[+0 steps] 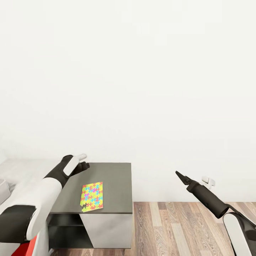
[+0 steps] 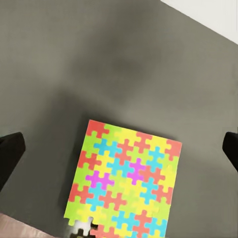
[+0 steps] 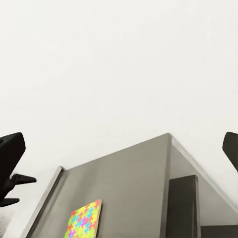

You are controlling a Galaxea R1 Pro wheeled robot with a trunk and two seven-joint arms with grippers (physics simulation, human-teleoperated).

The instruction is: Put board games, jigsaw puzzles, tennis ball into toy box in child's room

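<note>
the left gripper hangs over the jigsaw puzzle with fingers wide apart, so it should centre itself over the puzzle, then drop down and close across its width.

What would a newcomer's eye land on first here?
The bright jigsaw puzzle lies flat near the front edge of the dark table, one piece missing at its corner. The left gripper hovers open just above the table behind it, fingers spread wide either side of the puzzle in the wrist view. The right gripper hangs over the wood floor, away from the table.
</note>
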